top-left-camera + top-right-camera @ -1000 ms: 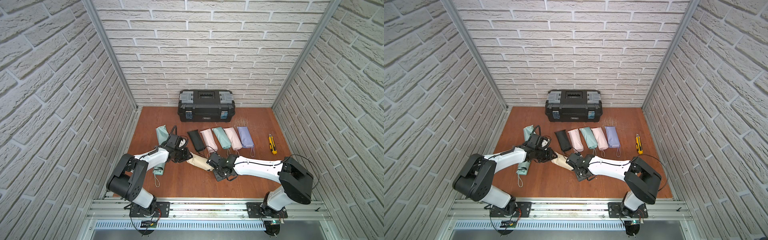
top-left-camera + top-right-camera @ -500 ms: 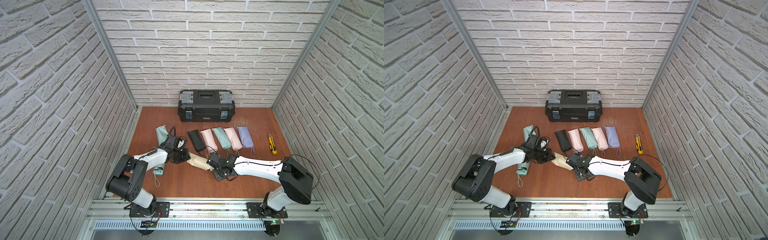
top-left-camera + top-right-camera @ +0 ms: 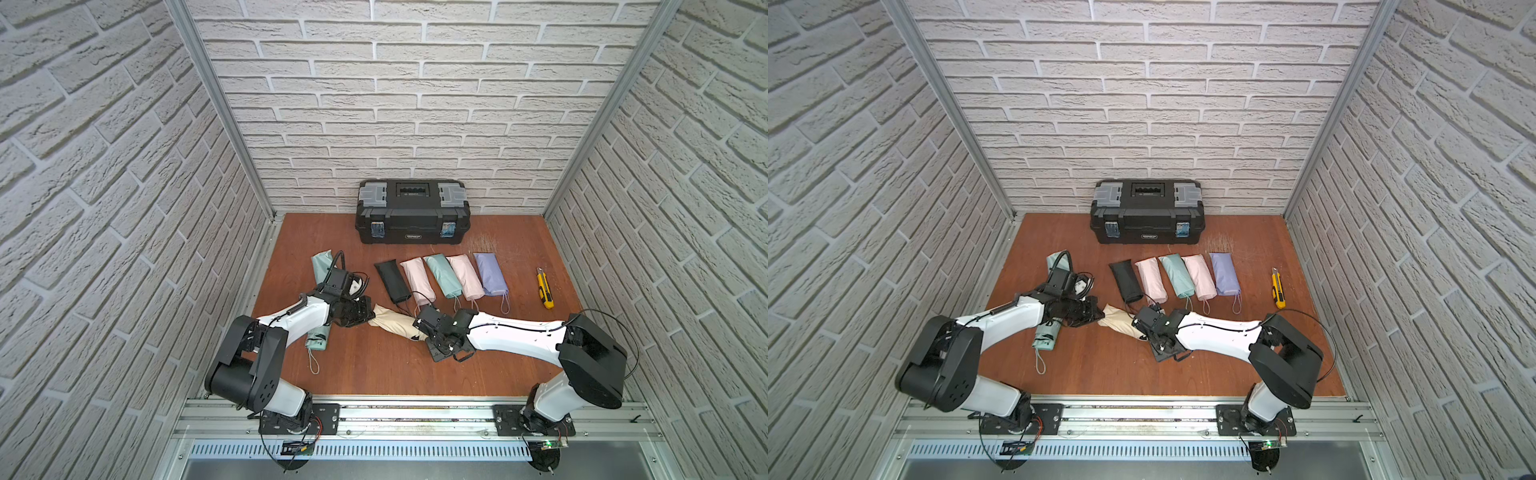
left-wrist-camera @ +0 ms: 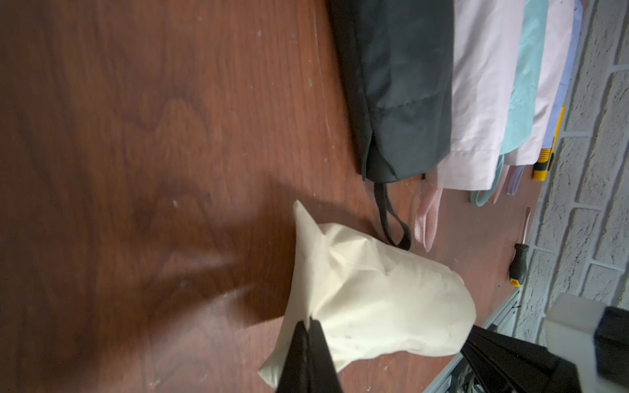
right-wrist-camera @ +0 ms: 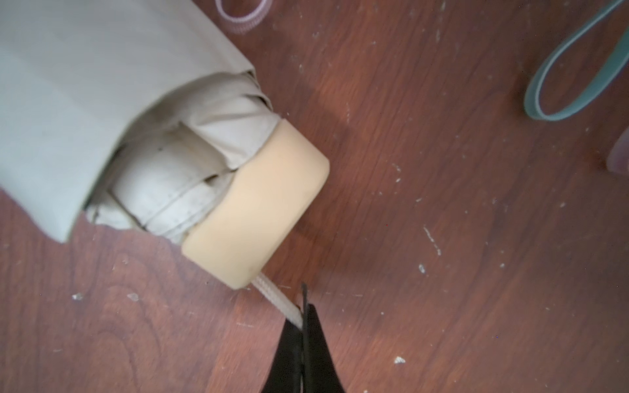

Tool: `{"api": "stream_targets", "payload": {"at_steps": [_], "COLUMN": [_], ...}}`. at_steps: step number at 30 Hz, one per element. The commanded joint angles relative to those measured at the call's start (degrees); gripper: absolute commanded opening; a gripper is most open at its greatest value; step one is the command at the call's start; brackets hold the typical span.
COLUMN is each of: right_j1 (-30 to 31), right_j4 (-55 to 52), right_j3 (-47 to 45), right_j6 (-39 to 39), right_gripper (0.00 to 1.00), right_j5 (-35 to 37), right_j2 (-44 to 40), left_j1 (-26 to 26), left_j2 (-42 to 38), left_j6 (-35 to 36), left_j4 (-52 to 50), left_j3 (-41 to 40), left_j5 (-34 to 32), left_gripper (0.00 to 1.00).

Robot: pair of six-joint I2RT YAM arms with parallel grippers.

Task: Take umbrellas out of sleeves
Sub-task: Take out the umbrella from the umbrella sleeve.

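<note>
Left gripper (image 4: pixel 310 328), jaws pressed together, pinches a fold at the closed end of the cream sleeve (image 4: pixel 374 306). Right gripper (image 5: pixel 303 318), just as tight, nips the cord (image 5: pixel 274 297) running from the handle (image 5: pixel 258 211) of the cream umbrella (image 5: pixel 170 177). The two holds sit at opposite ends of one bundle, which lies on the table (image 3: pixel 374 365) between the arms. One hold anchors the cloth; the other takes the thin cord, the easiest part for narrow jaws to catch. Pulling the ends apart along the bundle's length looks like the step in hand.

The handle and a ruff of canopy fabric stand clear of the sleeve's mouth while the rest of the umbrella is inside, so the extraction appears barely begun. The cord is slender and the pinched fold small, and either could slip under load.

Partly under the left arm, in both top views, lies a mint umbrella (image 3: pixel 318 338), its loop trailing toward the robot. A mint sleeve (image 3: pixel 322 264) lies beyond the wrist. The two are apparently a finished pair, set aside.

Behind the cream bundle a row (image 3: pixel 442 276) of five sleeved umbrellas (black, pink, mint, pink, lavender) lies side by side. Their loops point toward the arms, handy for the same grab. A toolbox (image 3: pixel 411 210) stands against the back wall, and a yellow knife (image 3: pixel 545 289) lies to the right of the row.
</note>
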Motion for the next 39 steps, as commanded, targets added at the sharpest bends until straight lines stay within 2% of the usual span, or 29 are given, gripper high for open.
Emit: {"api": "stream_targets", "payload": {"at_steps": [1,39], "right_j1": [0.1,0.1], "right_j4": [-2.8,-3.9], "right_j3": [-0.2,-2.3], "right_j6": [0.8,2.1], "right_gripper": [0.03,0.02], "right_j5": [2.2,4.2], "right_j2": [-2.4,-3.5], "left_j1": [1.3,2.8], "left_j2": [-1.1,-3.0], "left_j6": [1.5,4.6], "left_j4": [-1.0,-5.3], "left_j3": [1.3,3.7], "left_j5": [-1.9,-3.9], "left_gripper": [0.00,0.00]}}
